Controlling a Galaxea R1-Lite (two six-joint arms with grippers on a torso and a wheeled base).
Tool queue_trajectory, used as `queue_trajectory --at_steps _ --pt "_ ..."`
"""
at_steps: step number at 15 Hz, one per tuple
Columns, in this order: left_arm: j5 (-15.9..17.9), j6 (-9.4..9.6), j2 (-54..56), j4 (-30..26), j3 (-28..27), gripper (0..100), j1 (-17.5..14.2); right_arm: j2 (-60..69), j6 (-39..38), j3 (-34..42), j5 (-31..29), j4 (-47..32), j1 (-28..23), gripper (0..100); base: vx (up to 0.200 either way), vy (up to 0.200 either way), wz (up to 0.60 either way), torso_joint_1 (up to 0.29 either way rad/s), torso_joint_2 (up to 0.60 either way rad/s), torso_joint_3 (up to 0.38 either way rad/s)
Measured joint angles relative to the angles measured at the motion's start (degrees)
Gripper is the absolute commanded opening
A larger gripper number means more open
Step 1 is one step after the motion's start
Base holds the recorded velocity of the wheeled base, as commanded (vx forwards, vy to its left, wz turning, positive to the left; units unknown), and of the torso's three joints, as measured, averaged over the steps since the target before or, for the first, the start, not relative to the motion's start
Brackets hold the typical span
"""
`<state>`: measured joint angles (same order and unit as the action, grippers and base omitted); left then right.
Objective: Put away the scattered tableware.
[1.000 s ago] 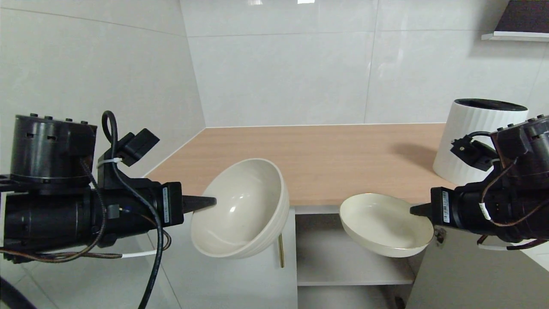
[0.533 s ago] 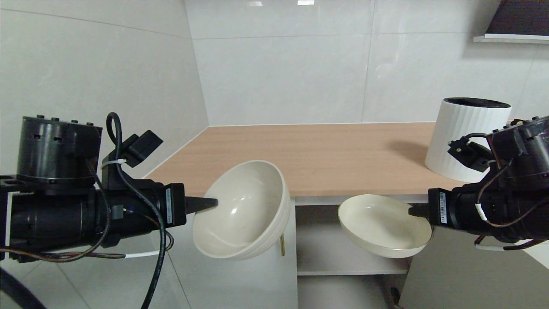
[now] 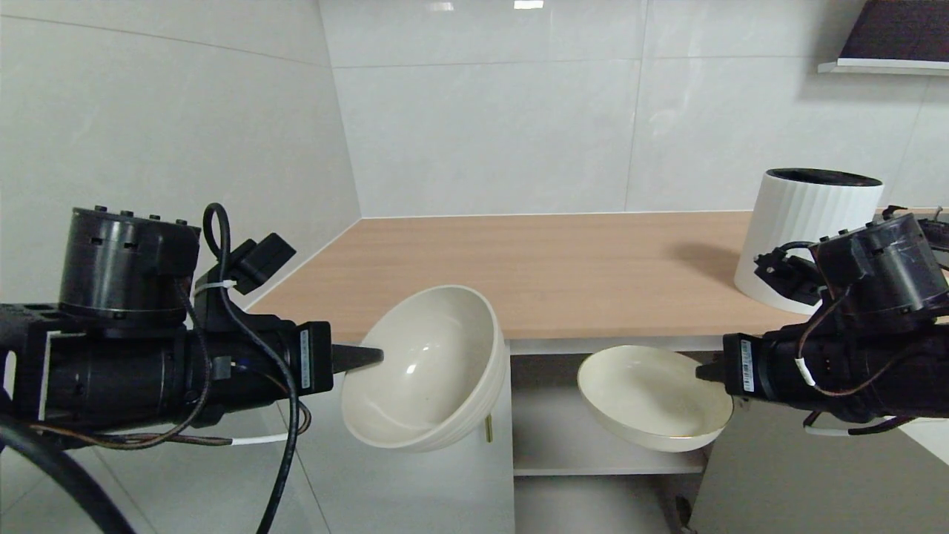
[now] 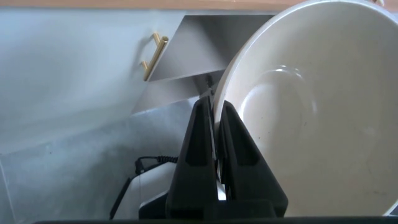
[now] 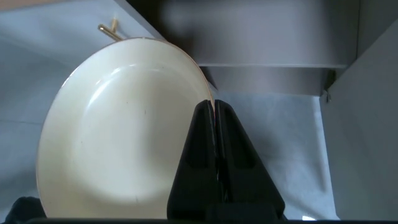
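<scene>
Our left gripper (image 3: 374,357) pinches the deep bowl (image 3: 426,371) by its rim and our right gripper (image 3: 700,371) the shallow dish (image 3: 652,397), both hanging before the open cabinet (image 3: 563,437); we judge them rigid, slick and breakable, wanting firm rim grips.

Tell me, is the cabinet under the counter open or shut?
Open: the cabinet shows its shelf behind the plate, door swung out.

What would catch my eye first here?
The left gripper pinches the rim of a deep cream bowl tipped on its side; the right gripper holds a shallow cream dish by its rim. Both hang before an open cabinet under the wooden counter, where a white ribbed container stands at the right.
</scene>
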<state>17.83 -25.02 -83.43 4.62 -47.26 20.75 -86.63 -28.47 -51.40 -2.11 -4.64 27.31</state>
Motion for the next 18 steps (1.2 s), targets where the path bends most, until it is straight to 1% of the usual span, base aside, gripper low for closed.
queue_trajectory --at_steps 4,14,18 --pt "0.01 0.0 -0.72 0.05 0.02 0 -0.02 -0.63 0.91 -0.01 0.06 0.0 -0.63 0 0.0 0.0 0.0 -0.139 0.34 0.206" --pt "0.0 -0.02 -1.29 -0.05 0.05 0 0.0 -1.19 1.07 0.22 0.09 -0.02 -0.77 0 0.0 0.0 0.0 -0.142 0.44 0.292" --pt "0.0 0.0 -1.38 0.02 0.02 0 -0.02 -1.41 1.13 0.33 0.11 -0.02 -0.79 0 0.0 0.0 0.0 -0.022 0.08 0.054"
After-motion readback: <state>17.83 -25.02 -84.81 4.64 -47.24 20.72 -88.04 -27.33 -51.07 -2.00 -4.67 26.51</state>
